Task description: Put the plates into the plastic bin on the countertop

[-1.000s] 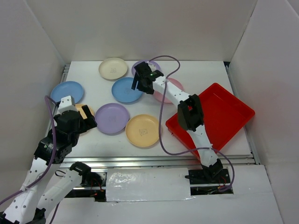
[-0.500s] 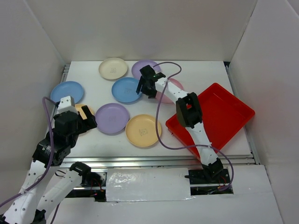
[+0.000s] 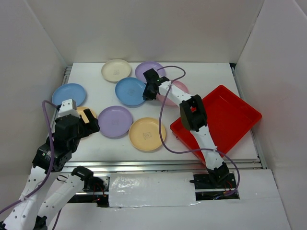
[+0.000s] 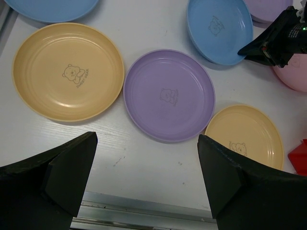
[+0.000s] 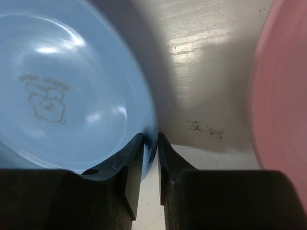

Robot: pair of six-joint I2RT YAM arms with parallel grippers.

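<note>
Several plates lie on the white countertop (image 3: 201, 72). My right gripper (image 3: 149, 91) (image 5: 150, 143) is shut on the right rim of the middle blue plate (image 3: 129, 91) (image 5: 72, 86), one finger inside the rim and one outside. The pink plate (image 3: 166, 100) (image 5: 283, 86) lies just right of it, partly under the arm. My left gripper (image 3: 90, 122) (image 4: 146, 143) hovers open over bare countertop at the front left, near a purple plate (image 4: 169, 95) and a yellow-orange plate (image 4: 67, 72). The red plastic bin (image 3: 232, 120) sits at the right and holds nothing.
A cream plate (image 3: 116, 70) and a purple plate (image 3: 144, 68) lie at the back. Another blue plate (image 3: 68, 94) is at the far left and a yellow-orange one (image 3: 147, 133) at front centre. A metal rail (image 3: 158, 165) edges the front. White walls enclose the sides.
My right gripper has come down toward the middle blue plate and its jaws have closed on that plate's right rim. The left arm has barely moved.
</note>
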